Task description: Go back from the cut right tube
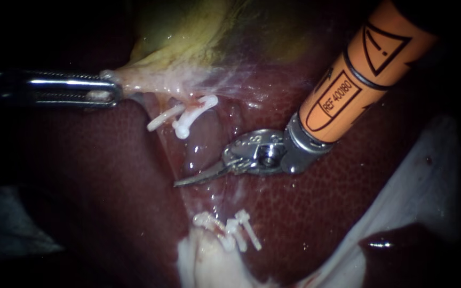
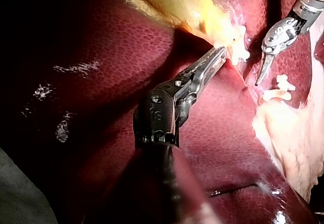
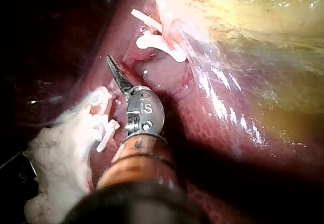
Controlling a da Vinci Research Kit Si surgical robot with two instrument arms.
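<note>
Between upper clips (image 1: 188, 117) and lower clips (image 1: 236, 230), right instrument (image 1: 193, 180) (blades together) overlies liver (image 1: 108, 208).

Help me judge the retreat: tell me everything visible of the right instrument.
The right instrument enters from the upper right: an orange shaft, a silvery metal wrist, then thin curved blades. Its jaws lie shut, holding nothing, pointing left between the upper clips and the lower clips, touching neither.

The dark red liver (image 1: 108, 213) bears the yellowish gallbladder (image 1: 188, 37) and a pale lump of tissue (image 1: 209, 269).
</note>
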